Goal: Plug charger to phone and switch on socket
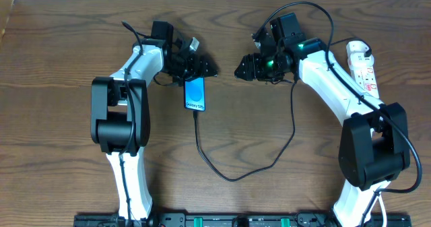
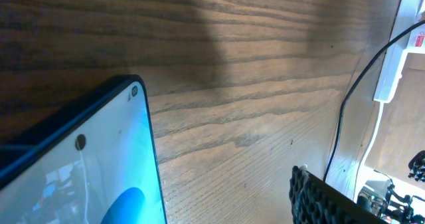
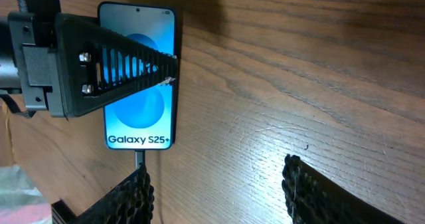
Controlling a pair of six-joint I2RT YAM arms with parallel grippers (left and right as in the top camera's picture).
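The phone lies flat on the wooden table, its blue screen up, also seen in the left wrist view and the right wrist view. The charger's black cable runs from the phone's near end in a loop toward the right; its connector tip sits in the phone's port. My left gripper hovers over the phone's far end, open, one finger apart from the phone's edge. My right gripper is open over bare wood to the phone's right. The socket lies at the far right.
A white plug sits at the socket's far end. The black cable passes beside the socket in the left wrist view. The left gripper's finger crosses in front of the phone in the right wrist view.
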